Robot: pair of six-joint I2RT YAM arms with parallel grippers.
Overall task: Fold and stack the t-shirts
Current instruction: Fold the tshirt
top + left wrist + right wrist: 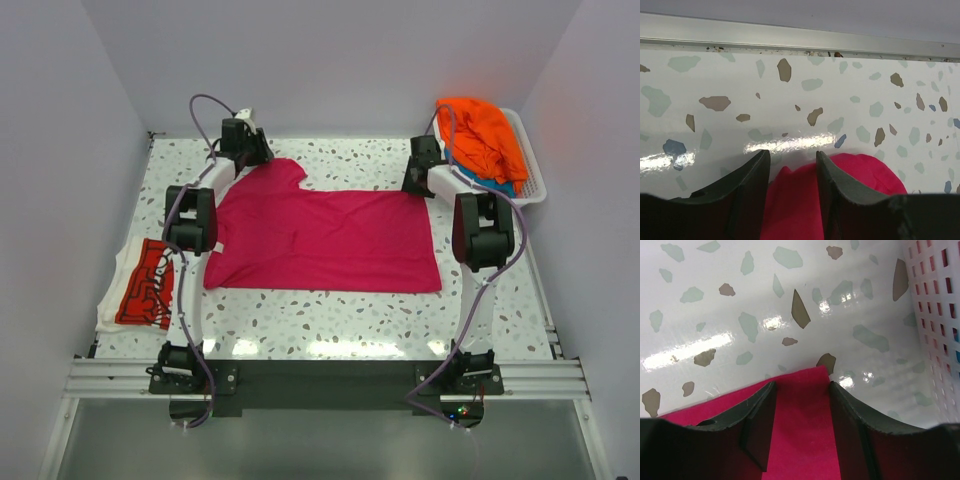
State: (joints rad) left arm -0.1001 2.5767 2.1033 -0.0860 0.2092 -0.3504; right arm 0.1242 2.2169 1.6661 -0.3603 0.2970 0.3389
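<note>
While left claw (792, 156) and right claw (802, 386) gape above it, magenta t-shirt (330, 240) flat, long axis left-right

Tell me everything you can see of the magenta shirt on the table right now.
The magenta shirt is plain soft cloth, spread flat and smooth on the speckled table as a rough rectangle, one sleeve poking out at its far left corner. The left gripper stands over that sleeve, the right gripper over the far right corner, both with jaws apart and cloth showing between them.
</note>
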